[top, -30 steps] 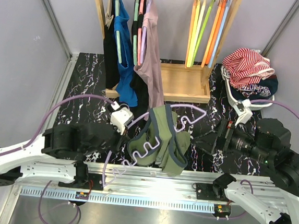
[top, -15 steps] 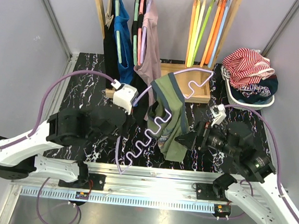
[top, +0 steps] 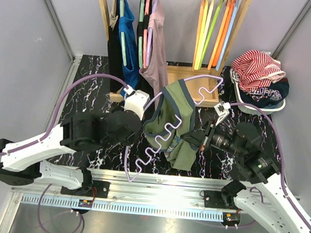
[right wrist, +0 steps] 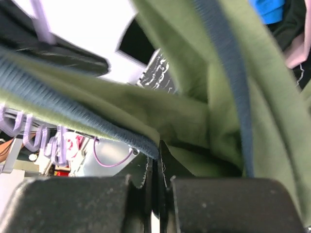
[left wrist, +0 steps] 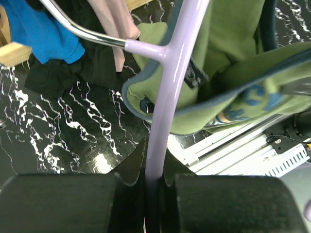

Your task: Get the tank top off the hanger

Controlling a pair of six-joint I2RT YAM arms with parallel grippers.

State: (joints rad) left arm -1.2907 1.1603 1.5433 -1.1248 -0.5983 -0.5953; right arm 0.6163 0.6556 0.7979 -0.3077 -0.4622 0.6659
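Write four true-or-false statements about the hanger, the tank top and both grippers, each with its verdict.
1. The left gripper is clamped on the lavender hanger. True.
2. The tank top is red-and-white striped. False: it is green with navy trim; the striped garment lies in the basket at the right rear.
3. The right gripper pinches the tank top's fabric. True.
4. The tank top is off the hanger. False: it is draped over the hanger.
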